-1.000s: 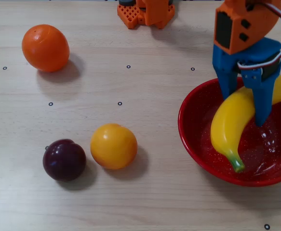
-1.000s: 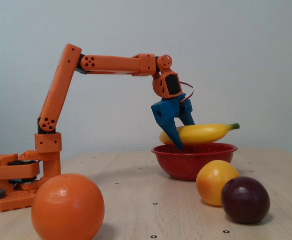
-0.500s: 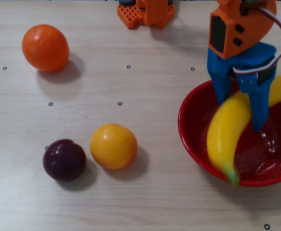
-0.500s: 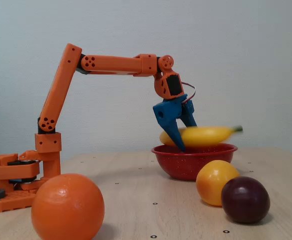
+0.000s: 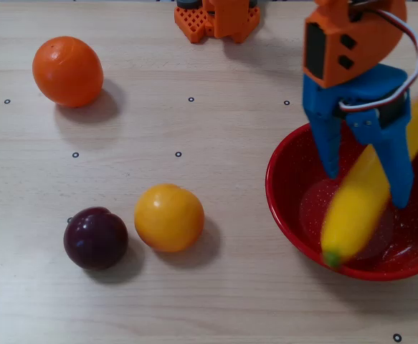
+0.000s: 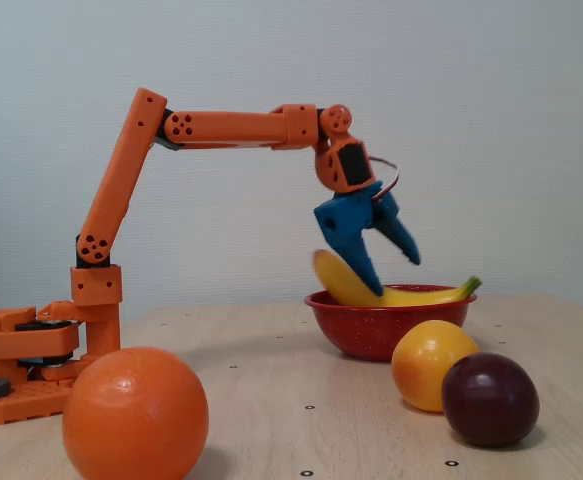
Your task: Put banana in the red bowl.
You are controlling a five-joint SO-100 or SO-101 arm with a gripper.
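The yellow banana [image 5: 355,208] is motion-blurred in the overhead view and lies slanted across the red bowl [image 5: 284,204], its green tip at the near rim. In the fixed view the banana [image 6: 336,280] rests inside the red bowl [image 6: 371,325], one end raised on the left and the stem poking over the right rim. My blue gripper [image 5: 367,186] hangs above the bowl, open, with its fingers spread on either side of the banana. From the side, the gripper [image 6: 393,275] has one fingertip down near the banana and the other lifted clear.
An orange [image 5: 67,71] sits at the far left. A round yellow-orange fruit [image 5: 169,217] and a dark plum [image 5: 96,238] lie side by side left of the bowl. The arm's orange base [image 5: 216,18] stands at the top edge.
The gripper's fingers have spread wider and the wrist has lifted slightly. The banana has dropped from level between the fingers and swung round, settling into the bowl.
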